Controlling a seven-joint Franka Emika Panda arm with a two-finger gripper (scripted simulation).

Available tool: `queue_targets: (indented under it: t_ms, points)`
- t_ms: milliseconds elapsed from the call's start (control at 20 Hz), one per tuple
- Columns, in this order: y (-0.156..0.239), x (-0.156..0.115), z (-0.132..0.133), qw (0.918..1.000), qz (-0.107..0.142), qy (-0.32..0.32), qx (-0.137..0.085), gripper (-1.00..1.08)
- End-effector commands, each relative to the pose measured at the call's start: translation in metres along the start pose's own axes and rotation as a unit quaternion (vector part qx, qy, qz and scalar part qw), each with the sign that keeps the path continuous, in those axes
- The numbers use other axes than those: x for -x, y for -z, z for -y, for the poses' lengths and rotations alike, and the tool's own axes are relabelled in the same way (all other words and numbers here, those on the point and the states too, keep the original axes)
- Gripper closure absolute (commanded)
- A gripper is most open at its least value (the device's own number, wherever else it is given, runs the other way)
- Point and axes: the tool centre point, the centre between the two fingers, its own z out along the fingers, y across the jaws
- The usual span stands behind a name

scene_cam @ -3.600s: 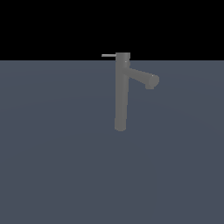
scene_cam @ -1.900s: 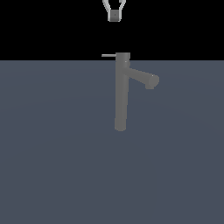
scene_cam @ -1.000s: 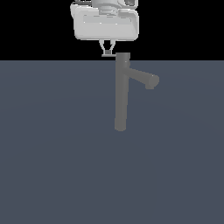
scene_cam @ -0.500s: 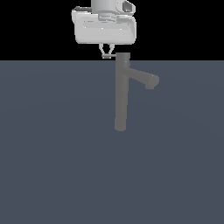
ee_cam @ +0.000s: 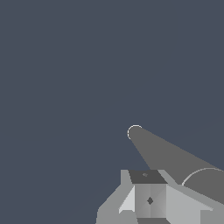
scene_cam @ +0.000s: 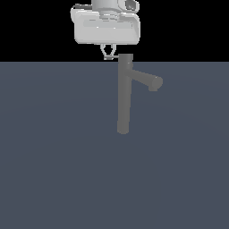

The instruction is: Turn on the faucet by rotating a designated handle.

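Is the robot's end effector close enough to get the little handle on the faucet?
Probably yes. The end effector hangs right at the handle by the faucet top, and nothing stands between them. Whether it already grips is too small to tell.

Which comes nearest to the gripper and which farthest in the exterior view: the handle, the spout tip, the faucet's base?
1. The handle: at the gripper fingertips, beside the faucet top cap.
2. The spout tip: lower, toward the exterior view's right.
3. The faucet's base: far below.
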Motion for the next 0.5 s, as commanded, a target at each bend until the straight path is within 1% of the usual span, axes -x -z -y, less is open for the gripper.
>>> queue_targets:
  t_ms: [0,300,350,400,450]
  points:
    - [0.0,0.007,0.002,1.0,0.0,0.0,0.0,1.08]
    - [0.001,0.025,0.007,1.0,0.0,0.0,0.0,1.08]
    - [0.001,0.025,0.007,1.0,0.0,0.0,0.0,1.08]
    - [0.0,0.018,0.009,1.0,-0.004,0.004,0.001,1.08]
    - [0.0,0.021,0.007,1.0,-0.004,0.003,0.001,1.08]
